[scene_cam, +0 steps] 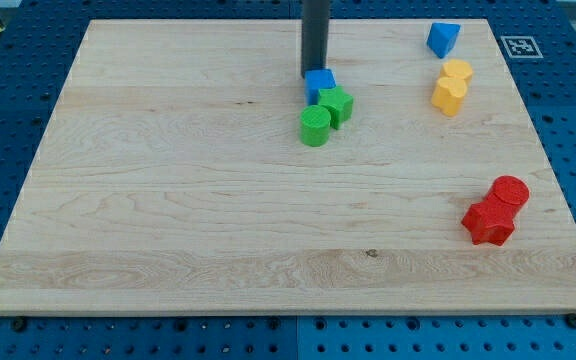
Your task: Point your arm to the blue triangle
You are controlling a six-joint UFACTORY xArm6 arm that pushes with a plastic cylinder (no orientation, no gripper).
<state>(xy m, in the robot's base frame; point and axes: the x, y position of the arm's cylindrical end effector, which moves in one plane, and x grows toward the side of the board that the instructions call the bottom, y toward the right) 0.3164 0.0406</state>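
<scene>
The blue triangle [443, 38] lies near the board's top right corner. My rod comes down from the view's top; my tip [313, 76] rests at the upper left edge of a blue cube [320, 84], touching or nearly touching it. The tip is far to the left of the blue triangle. A green star-like block [337, 104] and a green cylinder [315, 126] sit just below the blue cube, packed close together.
Two yellow blocks [456, 71] [449, 95] sit below the blue triangle at the right. A red cylinder [509, 192] and a red star-like block [488, 222] sit at the lower right. The wooden board [168, 200] lies on a blue perforated table.
</scene>
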